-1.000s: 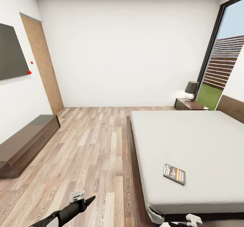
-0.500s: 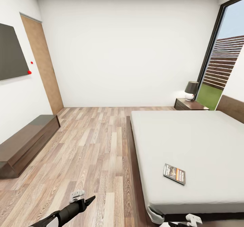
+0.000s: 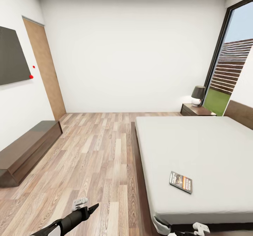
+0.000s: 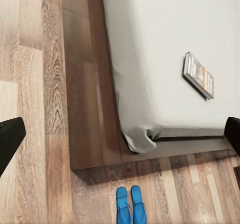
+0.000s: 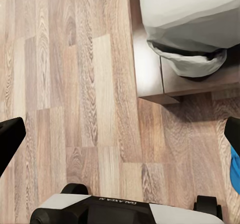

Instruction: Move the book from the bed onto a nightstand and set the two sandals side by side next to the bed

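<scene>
The book (image 3: 180,182) lies flat on the light-grey mattress of the bed (image 3: 196,148), near its foot corner; its dark cover also shows in the left wrist view (image 4: 199,76). Two blue sandals (image 4: 131,206) lie side by side on the floor just beyond the bed's dark base. A blue sliver of a sandal (image 5: 235,166) shows at the right wrist picture's edge. A nightstand (image 3: 196,110) stands by the headboard. My left gripper (image 3: 89,208) hovers over the floor, open (image 4: 120,136) and empty. My right gripper (image 3: 198,228) is open (image 5: 120,136) too, near the bed corner.
A lamp (image 3: 198,94) sits on the nightstand beside a tall window (image 3: 232,70). A low dark cabinet (image 3: 28,148) runs along the left wall under a dark wall panel (image 3: 12,55), with a wooden door (image 3: 45,70) beyond. My wheeled base (image 5: 125,209) is right below the right gripper.
The whole head picture has shifted slightly downward, so the camera moved a little. The book, the bed and both arms hold their places.
</scene>
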Controlling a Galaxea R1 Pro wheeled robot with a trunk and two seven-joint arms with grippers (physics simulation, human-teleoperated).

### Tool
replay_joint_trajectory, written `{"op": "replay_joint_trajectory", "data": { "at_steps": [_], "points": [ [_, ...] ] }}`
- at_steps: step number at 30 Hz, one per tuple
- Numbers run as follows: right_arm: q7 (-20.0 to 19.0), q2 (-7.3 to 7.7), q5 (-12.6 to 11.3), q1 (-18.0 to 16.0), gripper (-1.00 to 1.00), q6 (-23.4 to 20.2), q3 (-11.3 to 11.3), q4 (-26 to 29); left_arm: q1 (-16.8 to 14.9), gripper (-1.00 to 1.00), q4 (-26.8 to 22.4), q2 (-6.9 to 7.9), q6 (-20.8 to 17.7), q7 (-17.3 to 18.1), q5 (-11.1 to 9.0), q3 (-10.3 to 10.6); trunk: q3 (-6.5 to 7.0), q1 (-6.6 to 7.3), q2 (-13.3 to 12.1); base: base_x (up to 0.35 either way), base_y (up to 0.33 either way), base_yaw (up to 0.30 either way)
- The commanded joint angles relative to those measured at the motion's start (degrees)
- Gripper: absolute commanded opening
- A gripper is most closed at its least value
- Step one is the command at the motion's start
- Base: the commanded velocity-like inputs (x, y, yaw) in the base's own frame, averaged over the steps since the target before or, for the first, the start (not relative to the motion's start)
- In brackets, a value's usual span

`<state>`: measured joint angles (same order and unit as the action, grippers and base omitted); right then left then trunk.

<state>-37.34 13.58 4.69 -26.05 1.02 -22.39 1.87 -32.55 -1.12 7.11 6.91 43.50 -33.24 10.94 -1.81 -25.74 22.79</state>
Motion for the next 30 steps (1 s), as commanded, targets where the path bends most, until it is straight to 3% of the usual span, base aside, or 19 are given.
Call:
{"op": "replay_joint_trajectory", "data": {
  "at_steps": [1, 12, 30],
  "points": [
    [-0.15, 0.0, 0.5, -0.05, 1.0, 0.08, -0.44, -0.03, -0.06, 1.0, 0.07, 0.01, 0.45, 0.09, -0.25, 0.49, -0.07, -0.04, 0.13, 0.0, 0.0, 0.0],
    [-0.26, -0.04, 0.5, -0.07, 1.0, 0.03, -0.38, 0.04, -0.06, 1.0, 0.07, 0.01, 0.4, 0.11, -0.25, 0.49, 0.06, -0.04, 0.13, 0.0, 0.0, 0.014],
    [-0.11, -0.04, 0.5, -0.05, 1.0, 0.03, -0.39, 0.06, -0.06, 1.0, 0.07, 0.01, 0.39, 0.09, -0.25, 0.49, 0.07, -0.04, 0.13, 0.0, 0.0, 0.273]
  ]
}}
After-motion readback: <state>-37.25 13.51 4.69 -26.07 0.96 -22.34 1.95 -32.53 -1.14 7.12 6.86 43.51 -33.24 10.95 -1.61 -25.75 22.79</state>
